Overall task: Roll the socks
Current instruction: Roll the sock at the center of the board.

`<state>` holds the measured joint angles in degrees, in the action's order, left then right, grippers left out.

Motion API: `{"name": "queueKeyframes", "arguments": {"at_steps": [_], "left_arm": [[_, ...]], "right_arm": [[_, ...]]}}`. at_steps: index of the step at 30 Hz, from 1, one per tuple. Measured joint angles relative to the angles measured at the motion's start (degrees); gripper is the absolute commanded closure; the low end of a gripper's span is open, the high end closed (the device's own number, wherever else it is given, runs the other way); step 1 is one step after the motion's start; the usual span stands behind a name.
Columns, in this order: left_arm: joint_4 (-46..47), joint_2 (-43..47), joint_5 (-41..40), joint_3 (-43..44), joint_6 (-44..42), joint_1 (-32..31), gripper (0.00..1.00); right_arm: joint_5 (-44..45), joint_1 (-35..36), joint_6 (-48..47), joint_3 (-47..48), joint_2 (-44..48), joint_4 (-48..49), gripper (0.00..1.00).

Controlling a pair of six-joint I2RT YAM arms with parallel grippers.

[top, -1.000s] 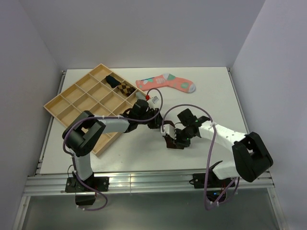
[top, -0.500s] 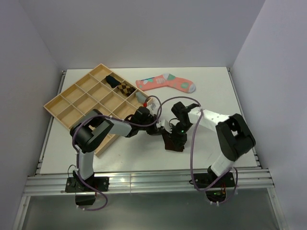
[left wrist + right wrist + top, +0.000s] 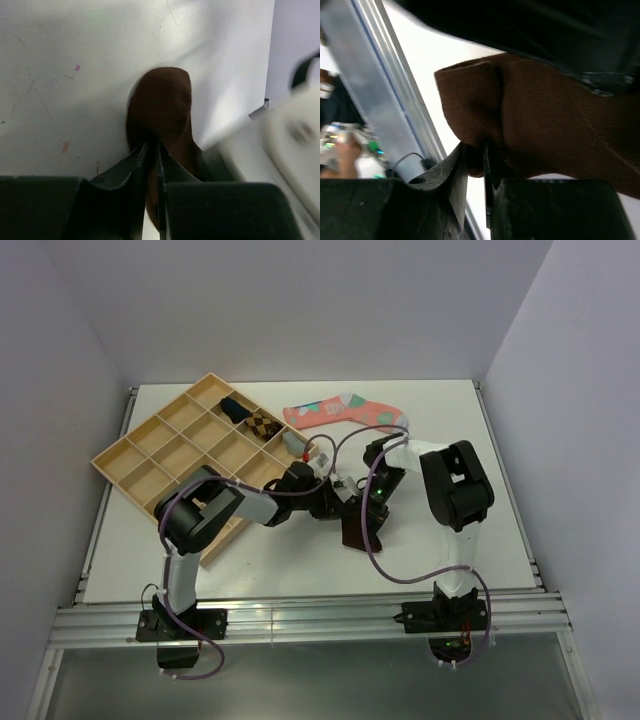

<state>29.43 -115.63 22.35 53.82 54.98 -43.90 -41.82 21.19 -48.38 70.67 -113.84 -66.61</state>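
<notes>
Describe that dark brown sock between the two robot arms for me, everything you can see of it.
The brown sock is a soft, finely ribbed knit, plain dark brown where it shows. It is bunched and folded rather than flat, near the middle of the white table. The left gripper pinches one rounded fold of it, and the right gripper pinches another fold close by, both shut on the fabric. Whether its lower end rests on the table is hard to tell.

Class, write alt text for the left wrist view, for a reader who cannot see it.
Two dark fingers, nearly closed, pinch a brown sock, its rounded end pointing away over a white table. A blurred white shape sits at the right edge.
</notes>
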Motion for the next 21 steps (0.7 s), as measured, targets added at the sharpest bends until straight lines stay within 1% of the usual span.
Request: {"name": "queueKeyframes", "arguments": {"at_steps": [3,8,9,16,18,21], "left_arm": [[1.36,0.74,-0.79,-1.31,-0.15,-0.07,0.74],[3.32,4.04,-2.47,-5.55,-1.81,-0.37,0.67],[3.8,4.68,-2.89,-6.49,-2.01,-0.52,0.63],[7.69,10.4,-5.03,-14.69,-3.8,-0.9,0.6],[8.17,12.66,-5.84,-17.09,-5.07,-0.98,0.6],[7.26,16.11,-7.41,-19.34,-8.9,-1.62,0.58]], "right_arm": [[-1.27,-1.05,1.07,0.61,-2.01,-0.85,0.83],[-2.49,-2.1,4.2,0.94,-3.63,-1.25,0.83],[-2.82,-2.29,4.76,1.09,-4.09,-1.44,0.83],[-3.61,-3.02,6.6,1.33,-4.92,-1.84,0.83],[-3.54,-3.02,6.78,1.36,-4.92,-1.84,0.83],[-3.48,-3.02,6.75,1.42,-4.92,-1.95,0.83]]}}
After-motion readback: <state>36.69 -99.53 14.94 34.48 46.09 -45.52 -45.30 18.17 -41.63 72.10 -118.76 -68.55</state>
